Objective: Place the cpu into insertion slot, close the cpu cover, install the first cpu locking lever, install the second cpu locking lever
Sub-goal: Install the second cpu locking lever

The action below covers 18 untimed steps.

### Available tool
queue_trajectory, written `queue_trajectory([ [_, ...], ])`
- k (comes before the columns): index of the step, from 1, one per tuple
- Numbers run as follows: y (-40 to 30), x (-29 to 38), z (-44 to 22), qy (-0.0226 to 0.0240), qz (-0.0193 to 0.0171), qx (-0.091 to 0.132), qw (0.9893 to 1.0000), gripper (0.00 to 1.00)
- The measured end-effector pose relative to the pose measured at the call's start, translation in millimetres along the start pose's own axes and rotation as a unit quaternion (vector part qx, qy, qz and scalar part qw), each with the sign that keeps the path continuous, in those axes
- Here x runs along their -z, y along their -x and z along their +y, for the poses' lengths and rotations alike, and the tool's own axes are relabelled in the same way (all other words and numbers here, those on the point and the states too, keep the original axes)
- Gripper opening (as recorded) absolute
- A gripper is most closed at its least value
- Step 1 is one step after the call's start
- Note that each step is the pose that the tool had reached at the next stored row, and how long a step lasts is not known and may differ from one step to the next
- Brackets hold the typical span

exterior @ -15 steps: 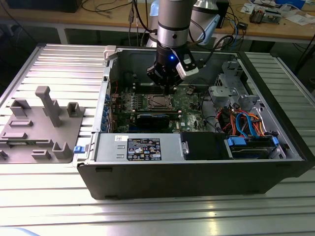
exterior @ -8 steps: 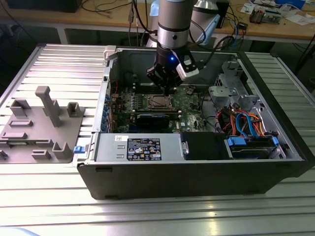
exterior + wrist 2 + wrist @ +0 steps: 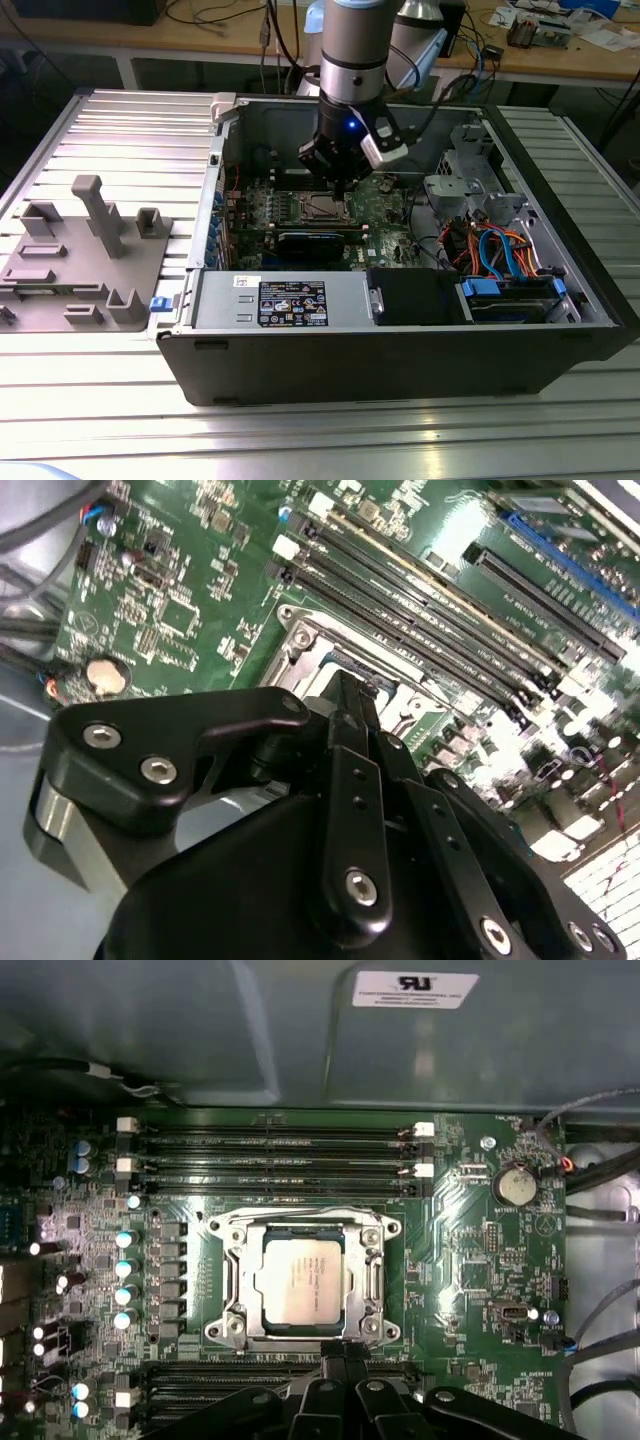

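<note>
An open dark-grey computer case (image 3: pixel 400 350) lies on a ribbed metal table (image 3: pixel 90 400), and the black robot gripper (image 3: pixel 342 1358) reaches down inside it over the green motherboard (image 3: pixel 470 1250). In the first wrist view the small square chip with a silver-grey metal top, the cpu (image 3: pixel 301 1280), already sits in the insertion slot (image 3: pixel 236 1328), and the thin metal cpu cover (image 3: pixel 372 1278) lies flat, framing it. The gripper's two slim black fingers (image 3: pixel 333 1362) are pressed together, holding nothing, their tips at the edge of the socket frame. The work looks to be at the locking levers; doing it well likely means pushing with the fingertips low and steady, sliding along the frame rather than across the chip. Room is tight: long black memory slots (image 3: pixel 275 1145) flank the socket on two sides, a row of capacitors (image 3: pixel 125 1280) stands beside it, and the case walls rise nearby.
</note>
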State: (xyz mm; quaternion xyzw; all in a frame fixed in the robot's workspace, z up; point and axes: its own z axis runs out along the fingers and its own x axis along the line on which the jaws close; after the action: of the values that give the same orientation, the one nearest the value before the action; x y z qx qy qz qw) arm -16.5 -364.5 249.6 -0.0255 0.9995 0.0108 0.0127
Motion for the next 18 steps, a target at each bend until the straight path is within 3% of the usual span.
queue_trajectory([
  [2, -0.1, 0.0, -0.6, 0.0013, 0.0046, 0.003, 1.0, 0.11],
  [3, -0.2, -0.1, -2.1, 0.0033, 0.0107, 0.003, 0.9999, 0.11],
  [4, -0.3, -0.2, -4.5, 0.004, 0.0138, 0.003, 0.9999, 0.11],
  [8, -0.9, -2.0, -12.8, 0.0054, 0.0144, 0.003, 0.9999, 0.11],
  [15, -10.3, -2.7, -18.5, 0.0079, 0.0147, 0.005, 0.9998, 0.11],
  [16, -10.9, -2.9, -19.6, 0.0159, 0.0143, 0.005, 0.9998, 0.11],
  [18, -18.0, -3.0, -20.5, 0.0229, 0.014, 0.005, 0.9996, 0.11],
])
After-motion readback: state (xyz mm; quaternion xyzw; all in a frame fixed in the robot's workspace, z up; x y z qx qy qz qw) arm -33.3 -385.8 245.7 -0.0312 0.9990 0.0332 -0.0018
